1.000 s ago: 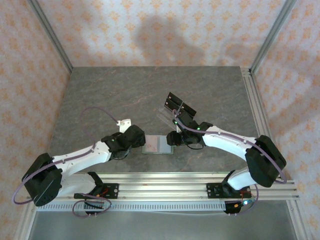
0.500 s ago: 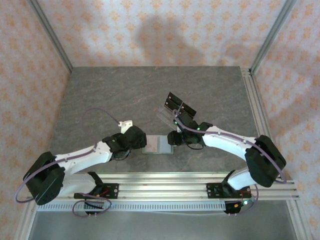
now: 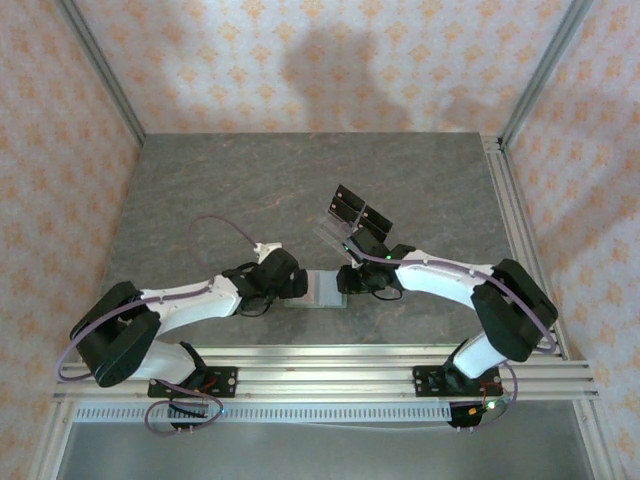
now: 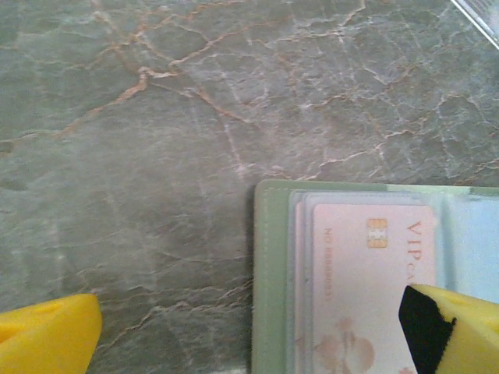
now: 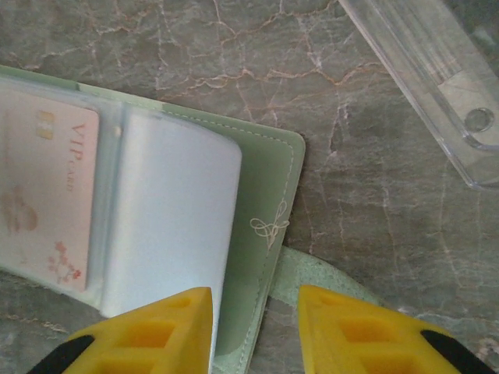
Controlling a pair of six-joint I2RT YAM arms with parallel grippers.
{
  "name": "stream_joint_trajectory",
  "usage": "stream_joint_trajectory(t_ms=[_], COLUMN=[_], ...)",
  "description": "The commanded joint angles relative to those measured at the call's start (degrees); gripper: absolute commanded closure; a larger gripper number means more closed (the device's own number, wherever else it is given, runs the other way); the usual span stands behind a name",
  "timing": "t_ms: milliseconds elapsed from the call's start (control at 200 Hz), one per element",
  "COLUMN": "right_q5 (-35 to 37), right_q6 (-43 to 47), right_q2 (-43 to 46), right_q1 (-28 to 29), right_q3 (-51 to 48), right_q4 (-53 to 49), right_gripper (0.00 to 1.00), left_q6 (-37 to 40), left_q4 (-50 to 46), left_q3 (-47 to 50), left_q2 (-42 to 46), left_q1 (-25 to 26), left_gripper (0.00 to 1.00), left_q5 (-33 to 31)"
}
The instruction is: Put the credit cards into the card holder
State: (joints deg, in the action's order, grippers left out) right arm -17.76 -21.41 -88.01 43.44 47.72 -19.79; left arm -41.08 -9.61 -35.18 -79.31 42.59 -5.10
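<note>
- We find a grey veined table, with both arms reaching in toward its near middle.
- The left gripper stands wide open. One yellow fingertip is over bare stone. The other is above the card holder's left page; whether it touches, we cannot tell.
- The right gripper is parted by a narrow gap that straddles the holder's right edge. We see nothing pinched in it.
- A clear acrylic stand sits just beyond the right gripper, carrying black cards on its far side.
- The card holder lies open and flat between the two grippers, its sage-green cover edged with stitching.
- A clear sleeve lies on its right page.
- One pale pink card, marked VIP with a gold chip, lies in the left page's pocket.
- The snap tab juts out on the holder's right, partly under the right gripper's finger.
</note>
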Motion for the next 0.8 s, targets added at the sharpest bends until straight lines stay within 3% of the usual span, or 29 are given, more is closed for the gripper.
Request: stream_joint_trajectory(t_ms=[0,175,796], right_q5=[1.7,1.7,1.1], right_q6=[-0.2,-0.6,-0.9], right_q2=[-1.2,-2.4,-4.9], right_q1=[-0.2,-0.2,-0.3], right_q3=[-1.4,-2.6,-3.2], right_q4=[1.7,3.3,5.0], right_gripper=[0.71,0.77,0.79], left_q6=[1.1,0.9,0.8], left_q4=[4.3,8.8,16.7], left_q3=[-1.2,-0.2,0.3], left_q2=[-1.0,-2.6,-6.0], left_q1=[-0.5,-0.6,-0.4], left_gripper=[0.0,0.0,0.0], left_q5=[2.2,4.2,9.8])
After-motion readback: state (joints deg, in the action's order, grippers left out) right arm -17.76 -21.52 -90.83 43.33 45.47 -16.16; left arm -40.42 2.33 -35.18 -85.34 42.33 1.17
